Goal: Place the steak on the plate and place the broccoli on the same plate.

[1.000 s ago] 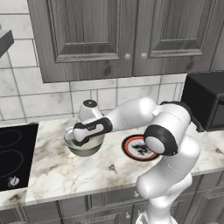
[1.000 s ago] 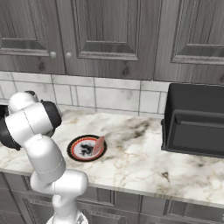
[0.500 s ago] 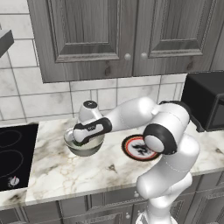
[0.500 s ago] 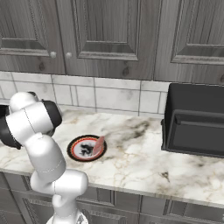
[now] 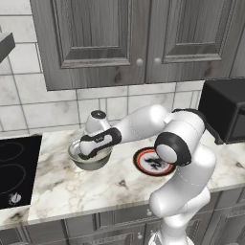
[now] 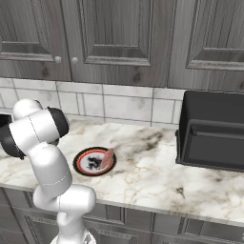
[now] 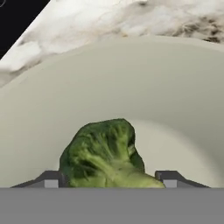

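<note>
On the marble desk (image 5: 62, 184), the grey-beige bowl (image 5: 76, 155) holds the broccoli (image 7: 103, 153), while the plate (image 6: 82, 164) already carries the steak (image 6: 108, 156). The floret looks light, firm and bumpy, not slippery; best pinched across head or stem. The pincer (image 7: 107, 180) stands open, one tip either side. No readable writing anywhere.

No legible text, labels, brands or numbers in any view. The plate (image 6: 95, 161) carries dark markings on its white centre, too small and blurred to read as characters. The cooktop (image 5: 14, 178) shows faint ring outlines and a small pale mark near its front edge, also unreadable.
</note>
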Robot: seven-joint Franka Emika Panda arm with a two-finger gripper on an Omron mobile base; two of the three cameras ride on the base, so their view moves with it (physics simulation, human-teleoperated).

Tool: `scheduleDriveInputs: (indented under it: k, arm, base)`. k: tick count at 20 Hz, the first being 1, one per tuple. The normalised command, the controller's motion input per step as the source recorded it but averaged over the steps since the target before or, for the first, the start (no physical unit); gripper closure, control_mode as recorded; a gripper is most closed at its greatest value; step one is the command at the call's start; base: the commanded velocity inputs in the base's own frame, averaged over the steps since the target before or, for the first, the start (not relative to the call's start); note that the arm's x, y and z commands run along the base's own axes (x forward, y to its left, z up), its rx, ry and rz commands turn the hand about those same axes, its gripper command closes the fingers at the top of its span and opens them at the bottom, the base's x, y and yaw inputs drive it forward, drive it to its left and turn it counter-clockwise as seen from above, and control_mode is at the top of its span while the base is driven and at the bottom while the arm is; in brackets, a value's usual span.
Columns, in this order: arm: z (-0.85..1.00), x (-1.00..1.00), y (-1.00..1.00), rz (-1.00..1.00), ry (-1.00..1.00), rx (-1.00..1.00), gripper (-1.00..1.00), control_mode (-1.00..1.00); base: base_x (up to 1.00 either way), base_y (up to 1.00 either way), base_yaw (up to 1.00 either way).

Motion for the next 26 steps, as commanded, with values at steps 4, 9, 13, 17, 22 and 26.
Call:
scheduleDriveInputs:
  k: [4, 9, 13, 17, 22, 26]
  arm:
    - [0.00, 0.03, 0.00, 0.07, -0.05, 0.00, 1.00, -1.00]
    - [0.00, 0.00, 0.00, 0.06, -0.04, 0.01, 1.00, -1.00]
    - [0.01, 0.00, 0.00, 0.05, -0.04, 0.01, 1.00, -1.00]
    - [0.24, -0.03, -0.05, 0.04, -0.03, 0.02, 1.00, -1.00]
    - [0.44, -0.27, -0.22, 0.00, 0.00, 0.00, 1.00, -1.00]
    - [0.46, -0.48, -0.36, 0.00, 0.00, 0.00, 1.00, -1.00]
  base:
    - [0.00, 0.00, 0.00]
    - [0.00, 0.00, 0.00]
    - [0.00, 0.00, 0.00]
    - [0.00, 0.00, 0.00]
    - [0.00, 0.00, 0.00]
    - [0.00, 0.00, 0.00]
